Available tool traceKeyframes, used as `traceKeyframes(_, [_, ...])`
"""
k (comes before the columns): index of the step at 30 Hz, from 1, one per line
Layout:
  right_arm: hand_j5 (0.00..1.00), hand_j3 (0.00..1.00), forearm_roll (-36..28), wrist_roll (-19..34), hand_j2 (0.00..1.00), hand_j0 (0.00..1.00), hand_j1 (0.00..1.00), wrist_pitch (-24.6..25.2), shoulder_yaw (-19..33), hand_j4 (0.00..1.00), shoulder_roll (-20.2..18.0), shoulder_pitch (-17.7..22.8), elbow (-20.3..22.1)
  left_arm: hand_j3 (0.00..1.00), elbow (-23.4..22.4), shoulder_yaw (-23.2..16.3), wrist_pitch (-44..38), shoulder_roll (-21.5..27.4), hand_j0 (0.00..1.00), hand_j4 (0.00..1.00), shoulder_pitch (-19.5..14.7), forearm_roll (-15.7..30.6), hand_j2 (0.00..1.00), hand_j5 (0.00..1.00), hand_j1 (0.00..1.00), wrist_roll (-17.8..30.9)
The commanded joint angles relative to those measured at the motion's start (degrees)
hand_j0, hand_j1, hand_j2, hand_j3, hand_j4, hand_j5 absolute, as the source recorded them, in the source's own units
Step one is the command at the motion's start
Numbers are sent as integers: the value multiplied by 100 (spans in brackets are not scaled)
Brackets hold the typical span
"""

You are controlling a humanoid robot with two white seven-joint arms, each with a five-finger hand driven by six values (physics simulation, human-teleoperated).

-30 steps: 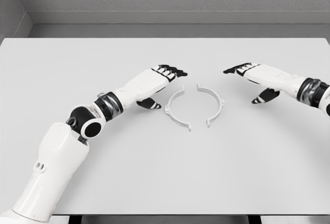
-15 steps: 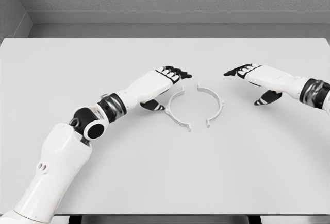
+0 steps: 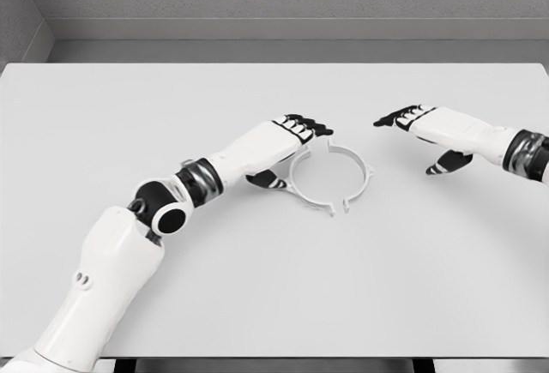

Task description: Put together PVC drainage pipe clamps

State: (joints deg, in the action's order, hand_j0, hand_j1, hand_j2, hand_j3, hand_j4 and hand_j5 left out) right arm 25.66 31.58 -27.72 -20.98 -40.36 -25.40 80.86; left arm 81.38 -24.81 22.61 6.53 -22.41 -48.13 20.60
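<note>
Two curved clamp halves lie near the middle of the white desk, slightly toward its far edge, and they almost form a ring. The left hand reaches in from the near-left corner with its fingers extended and relaxed, grasping nothing. Its black fingertips lie over the far end of the left clamp half, and its thumb sits just beside that half's outer curve, so the hand looks to be nudging the piece sideways. The right clamp half rests facing it. Their far ends are close together under the fingertips, and their near ends, with small tabs, sit just apart with a narrow gap showing.

Further right, the right hand hovers well apart from the ring, fingers stretched flat and holding nothing.

I judge the main risk to be misalignment: with nothing bracing the right half, a further push from the left could slide both pieces together across the smooth desk, or rotate the left half so the tabs pass each other instead of meeting.

No bins, trays or other containers are visible.
</note>
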Motion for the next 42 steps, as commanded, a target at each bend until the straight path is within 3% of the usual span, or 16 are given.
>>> traceKeyframes(1, [100,100,-35,-3,100,100,100,3,-3,100,-16,0,8,100,1,-15,-19,-29,100,100,0,23,100,100,100,-3])
traceKeyframes(15, [100,100,-26,-3,100,100,100,12,-12,100,-51,-9,-1,100,-8,-59,-19,-187,100,100,-35,-12,100,100,100,-3])
traceKeyframes(25, [100,100,-26,-29,100,100,100,12,15,100,-51,-26,-9,100,203,20,-19,86,100,100,62,146,100,100,100,-3])
traceKeyframes(42, [100,100,-9,-29,100,100,100,30,24,100,-42,-35,-27,100,-122,-24,-37,42,100,100,-9,85,100,100,100,-3])
